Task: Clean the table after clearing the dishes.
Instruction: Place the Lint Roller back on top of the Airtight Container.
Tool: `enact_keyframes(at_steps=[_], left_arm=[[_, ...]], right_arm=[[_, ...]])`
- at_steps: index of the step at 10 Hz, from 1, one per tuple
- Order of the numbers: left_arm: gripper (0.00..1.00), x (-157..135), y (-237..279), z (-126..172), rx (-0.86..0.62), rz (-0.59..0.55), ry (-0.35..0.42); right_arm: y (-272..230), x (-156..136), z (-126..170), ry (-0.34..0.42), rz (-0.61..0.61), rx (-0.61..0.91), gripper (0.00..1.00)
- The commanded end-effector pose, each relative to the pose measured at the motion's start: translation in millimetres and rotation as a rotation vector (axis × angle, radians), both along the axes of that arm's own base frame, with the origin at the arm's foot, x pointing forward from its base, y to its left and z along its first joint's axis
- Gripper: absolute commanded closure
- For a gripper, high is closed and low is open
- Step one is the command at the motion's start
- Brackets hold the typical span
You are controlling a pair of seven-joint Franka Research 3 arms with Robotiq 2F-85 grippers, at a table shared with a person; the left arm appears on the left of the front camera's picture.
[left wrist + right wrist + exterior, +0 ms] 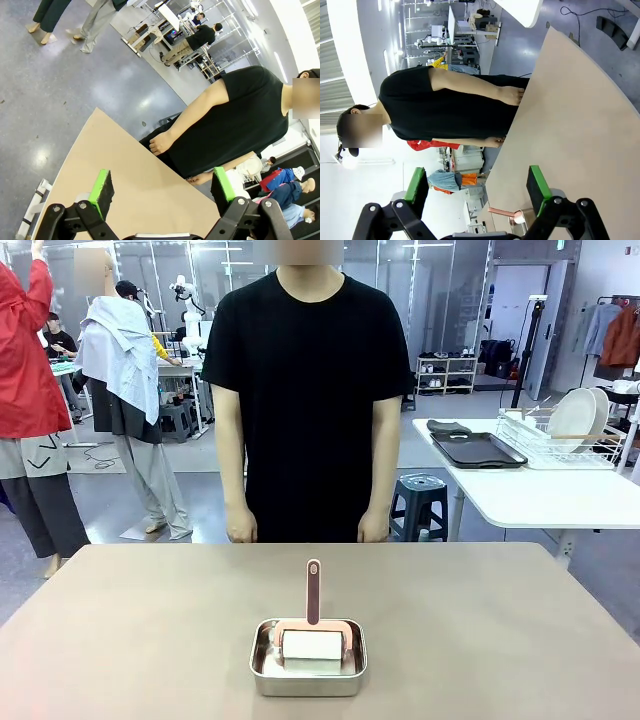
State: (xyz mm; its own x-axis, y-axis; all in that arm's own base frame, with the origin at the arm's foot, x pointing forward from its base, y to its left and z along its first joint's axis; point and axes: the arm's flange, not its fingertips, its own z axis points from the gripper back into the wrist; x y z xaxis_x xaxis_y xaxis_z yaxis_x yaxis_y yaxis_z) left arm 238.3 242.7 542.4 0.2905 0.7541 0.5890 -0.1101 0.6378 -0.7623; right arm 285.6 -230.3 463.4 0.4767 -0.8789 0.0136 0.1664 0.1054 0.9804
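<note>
Matte tan-brown table (150,640), square shiny steel pan (307,673) at 6 o'clock holding pink-handled white roller (313,640), left gripper (162,192) and right gripper (477,189) green-padded, both spread wide, grasping nothing.

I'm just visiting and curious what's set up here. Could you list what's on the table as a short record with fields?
table: tan top, mostly bare
steel pan: near edge, middle
in the pan: pink roller cleaner, handle pointing up
person: stands at far side, hands hanging by the table edge
dishes: white plates in a rack on the white side table
left gripper: jaws open, holding nothing
right gripper: jaws open, holding nothing
</note>
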Motion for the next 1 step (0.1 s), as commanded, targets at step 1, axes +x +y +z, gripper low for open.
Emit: enact_keyframes(at_steps=[1], left_arm=[[0.0, -1.8, 0.0, 1.7, -0.001, 0.005, 0.012]], right_arm=[[0.2, -3.3, 3.4, 0.012, 0.004, -0.002, 0.0]])
